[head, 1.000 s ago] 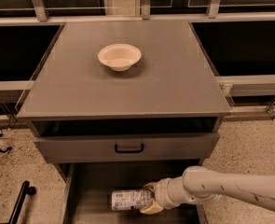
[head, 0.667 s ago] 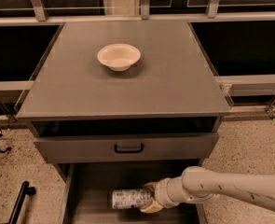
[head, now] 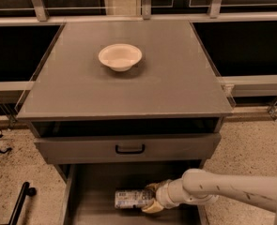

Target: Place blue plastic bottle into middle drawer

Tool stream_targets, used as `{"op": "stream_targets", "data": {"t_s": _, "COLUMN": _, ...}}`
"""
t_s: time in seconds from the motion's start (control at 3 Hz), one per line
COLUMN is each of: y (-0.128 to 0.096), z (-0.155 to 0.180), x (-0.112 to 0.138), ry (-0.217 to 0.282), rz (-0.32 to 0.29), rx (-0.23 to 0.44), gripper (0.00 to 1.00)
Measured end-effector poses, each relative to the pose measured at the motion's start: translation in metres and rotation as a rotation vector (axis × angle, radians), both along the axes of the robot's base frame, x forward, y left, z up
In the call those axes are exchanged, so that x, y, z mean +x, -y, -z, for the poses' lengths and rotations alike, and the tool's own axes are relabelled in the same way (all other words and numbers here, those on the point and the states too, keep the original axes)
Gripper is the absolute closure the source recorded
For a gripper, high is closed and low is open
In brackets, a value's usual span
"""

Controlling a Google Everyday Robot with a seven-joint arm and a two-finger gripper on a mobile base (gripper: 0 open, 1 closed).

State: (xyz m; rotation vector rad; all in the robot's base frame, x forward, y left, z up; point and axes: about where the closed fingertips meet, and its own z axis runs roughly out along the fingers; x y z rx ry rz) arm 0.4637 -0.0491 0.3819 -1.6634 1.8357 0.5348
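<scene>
The blue plastic bottle (head: pixel 131 198) lies on its side on the floor of the open middle drawer (head: pixel 93 191), below the shut drawer front. Its label with black print faces up. My gripper (head: pixel 151 198) comes in from the right on a white arm and sits at the bottle's right end, with a finger above it and a finger below it. The bottle's cap end is hidden behind the gripper.
A cream bowl (head: pixel 120 56) stands on the grey cabinet top (head: pixel 175 78). The upper drawer front with a black handle (head: pixel 130 149) is shut just above the open drawer. A black object (head: pixel 20 200) lies on the speckled floor at the left.
The bottle and the gripper have stayed in almost the same place in the drawer. They have only moved down a little.
</scene>
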Motion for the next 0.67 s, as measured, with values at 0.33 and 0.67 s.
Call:
{"op": "stream_targets", "data": {"t_s": 0.33, "y": 0.0009, "z": 0.0112, "x": 0.0034, "ry": -0.01, "rz": 0.01, "rx": 0.004, "gripper": 1.0}}
{"op": "stream_targets", "data": {"t_s": 0.67, "y": 0.0004, "z": 0.0204, "x": 0.0045, "ry": -0.023, "rz": 0.017, "rx": 0.011, "gripper": 0.96}}
